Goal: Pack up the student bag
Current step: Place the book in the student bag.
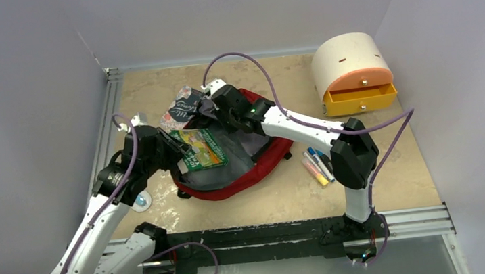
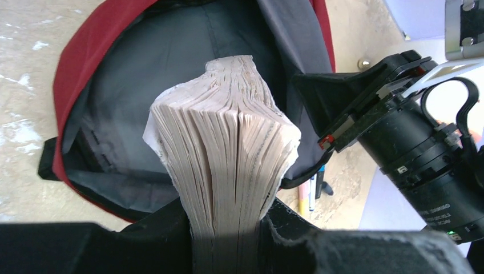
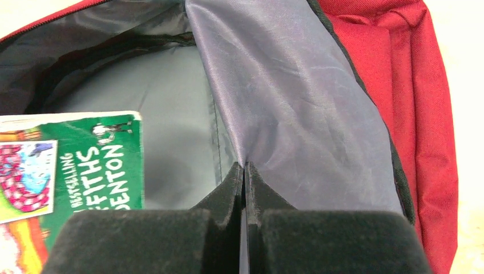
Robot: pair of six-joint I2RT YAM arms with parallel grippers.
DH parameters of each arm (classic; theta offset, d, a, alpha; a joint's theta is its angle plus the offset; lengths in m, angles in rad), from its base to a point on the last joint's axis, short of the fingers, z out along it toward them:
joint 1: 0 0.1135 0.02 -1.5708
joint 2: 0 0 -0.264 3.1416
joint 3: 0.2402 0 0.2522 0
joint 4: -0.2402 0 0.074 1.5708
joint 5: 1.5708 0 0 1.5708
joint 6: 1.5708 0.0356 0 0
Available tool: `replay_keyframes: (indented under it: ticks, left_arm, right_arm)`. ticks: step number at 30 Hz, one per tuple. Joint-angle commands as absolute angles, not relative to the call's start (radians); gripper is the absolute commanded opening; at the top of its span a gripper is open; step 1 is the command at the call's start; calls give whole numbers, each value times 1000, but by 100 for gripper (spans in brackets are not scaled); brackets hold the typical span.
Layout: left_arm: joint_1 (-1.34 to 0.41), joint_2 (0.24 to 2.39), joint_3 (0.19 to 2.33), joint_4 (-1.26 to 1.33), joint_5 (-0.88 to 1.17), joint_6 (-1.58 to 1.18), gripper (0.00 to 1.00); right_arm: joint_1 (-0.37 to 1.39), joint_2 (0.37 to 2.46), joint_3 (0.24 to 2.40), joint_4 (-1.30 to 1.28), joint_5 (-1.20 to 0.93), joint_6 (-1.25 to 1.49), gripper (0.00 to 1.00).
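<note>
On the table (image 1: pixel 381 190), red student bag (image 1: pixel 260 168) unzipped (grey lining)

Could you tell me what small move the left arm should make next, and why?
Probably ease the green book down into the student bag: the left gripper is shut on it over the open mouth, while the right gripper pinches the grey lining flap, holding it open.
</note>
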State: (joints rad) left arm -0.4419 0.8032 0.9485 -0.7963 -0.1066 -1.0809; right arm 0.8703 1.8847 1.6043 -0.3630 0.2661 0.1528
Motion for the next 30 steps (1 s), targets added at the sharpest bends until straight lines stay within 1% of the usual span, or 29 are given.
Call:
replay_keyframes:
  ticks: [1, 10, 14, 24, 30]
  left_arm:
    - [-448, 817, 950, -602, -77, -1146, 0]
    - [-447, 893, 917, -519, -64, -1236, 0]
    - [-446, 906, 870, -430, -50, -1260, 0]
    - [-445, 941, 728, -54, 25, -1239, 0]
    - [-429, 1020, 641, 207, 92, -1250, 0]
  right_arm:
    - [873, 1823, 1676, -327, 240, 203, 0]
    - [874, 1812, 1699, -300, 203, 268, 0]
    - [873, 1806, 1704, -294, 202, 280, 0]
    - [873, 1793, 1692, -282, 178, 311, 0]
    - [870, 1777, 1672, -264, 162, 342, 0]
